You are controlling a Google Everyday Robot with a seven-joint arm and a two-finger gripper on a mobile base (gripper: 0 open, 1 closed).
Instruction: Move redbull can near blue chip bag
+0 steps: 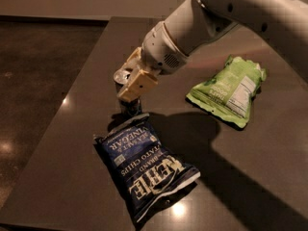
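The redbull can point(128, 105) stands upright on the dark table, its silver top showing at the upper left of the fingers and its base just behind the top edge of the blue chip bag point(144, 163). The bag lies flat, dark navy with white lettering. My gripper point(131, 83) comes in from the upper right on a white arm and its tan fingers point(138, 84) are opening at the can's upper part. The can's middle is hidden by the fingers.
A light green chip bag point(231, 89) lies at the right of the table. The table's left edge point(72, 95) runs diagonally beside the can, with dark floor beyond. The arm's shadow falls across the middle of the table.
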